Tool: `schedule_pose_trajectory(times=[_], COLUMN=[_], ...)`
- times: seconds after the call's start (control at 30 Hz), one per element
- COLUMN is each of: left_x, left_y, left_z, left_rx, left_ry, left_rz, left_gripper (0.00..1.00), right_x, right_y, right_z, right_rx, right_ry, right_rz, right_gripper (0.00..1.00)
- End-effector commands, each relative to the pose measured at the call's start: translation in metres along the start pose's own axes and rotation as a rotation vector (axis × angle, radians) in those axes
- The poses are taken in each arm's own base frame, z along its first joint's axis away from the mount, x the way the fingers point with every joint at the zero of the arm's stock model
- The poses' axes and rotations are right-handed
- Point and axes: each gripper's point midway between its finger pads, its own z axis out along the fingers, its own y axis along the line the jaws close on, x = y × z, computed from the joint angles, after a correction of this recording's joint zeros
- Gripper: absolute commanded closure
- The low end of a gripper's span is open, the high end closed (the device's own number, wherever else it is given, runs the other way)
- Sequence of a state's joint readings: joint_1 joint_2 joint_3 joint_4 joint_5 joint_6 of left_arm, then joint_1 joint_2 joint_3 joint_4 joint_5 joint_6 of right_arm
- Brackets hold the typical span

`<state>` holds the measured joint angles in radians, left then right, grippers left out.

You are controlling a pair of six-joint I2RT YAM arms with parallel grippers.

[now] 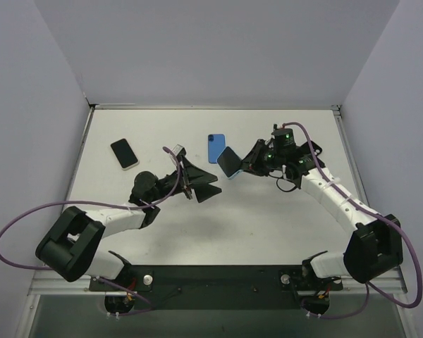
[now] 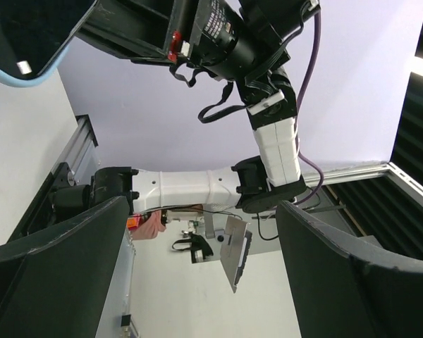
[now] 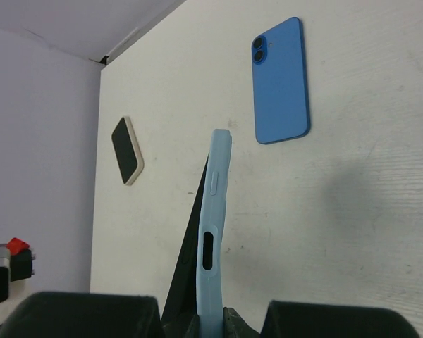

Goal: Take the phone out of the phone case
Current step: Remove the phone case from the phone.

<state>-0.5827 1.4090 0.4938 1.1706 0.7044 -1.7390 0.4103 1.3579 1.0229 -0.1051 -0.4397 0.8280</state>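
Two arms meet over the middle of your table. The right gripper has its jaws clamped on the bottom edge of the light-blue phone case and holds it up off the surface. From the right wrist camera you see the case edge-on and standing almost upright, with its side button and an oval cutout facing the lens.

From overhead, the dark screen of the phone fills the case's blue rim and faces the left arm. In the right wrist view a black slab leans against the left face of the case. You cannot tell from these views whether it is fully seated or partly lifted out.

The left gripper sits just beside the raised case. Its jaws are spread wide apart with nothing between them, and they do not touch the case. Its wrist camera looks between them at the right arm and catches one corner of the case at the upper left.

Behind the held case, a blue handset lies flat on the table, back up with its camera lenses showing. Well to the left of it, a dark handset with a cream edge also lies flat.
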Motion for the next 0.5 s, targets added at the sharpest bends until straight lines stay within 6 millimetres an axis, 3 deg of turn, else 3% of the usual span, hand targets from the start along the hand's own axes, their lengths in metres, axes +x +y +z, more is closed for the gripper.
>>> schedule_pose_trajectory(times=[0.0,0.13,0.2,0.23,0.27,0.3,0.47], left_x=[0.007,-0.007,-0.022,-0.026,-0.029,-0.034,-0.048], left_y=[-0.01,0.001,0.008,0.012,0.016,0.019,0.025], left_z=[-0.01,-0.025,-0.036,-0.04,-0.045,-0.05,-0.064], left_rx=[0.017,-0.032,-0.079,-0.099,-0.121,-0.139,-0.213], left_ry=[0.021,-0.033,-0.089,-0.107,-0.125,-0.144,-0.193], left_rz=[0.121,0.118,0.118,0.114,0.115,0.114,0.132], left_gripper=[0.03,0.03,0.03,0.03,0.03,0.03,0.03], right_x=[-0.014,0.002,0.009,0.028,0.024,0.036,0.074], right_y=[0.007,-0.01,-0.03,-0.026,-0.031,-0.046,-0.068], right_z=[-0.018,-0.012,-0.008,-0.002,0.001,0.007,0.022], right_rx=[-0.004,0.103,0.208,0.215,0.26,0.293,0.341], right_ry=[-0.086,-0.072,-0.1,-0.082,-0.138,-0.124,-0.112], right_rz=[-0.11,-0.233,-0.343,-0.418,-0.462,-0.499,-0.622], right_gripper=[1.0,1.0,1.0,1.0,1.0,1.0,1.0])
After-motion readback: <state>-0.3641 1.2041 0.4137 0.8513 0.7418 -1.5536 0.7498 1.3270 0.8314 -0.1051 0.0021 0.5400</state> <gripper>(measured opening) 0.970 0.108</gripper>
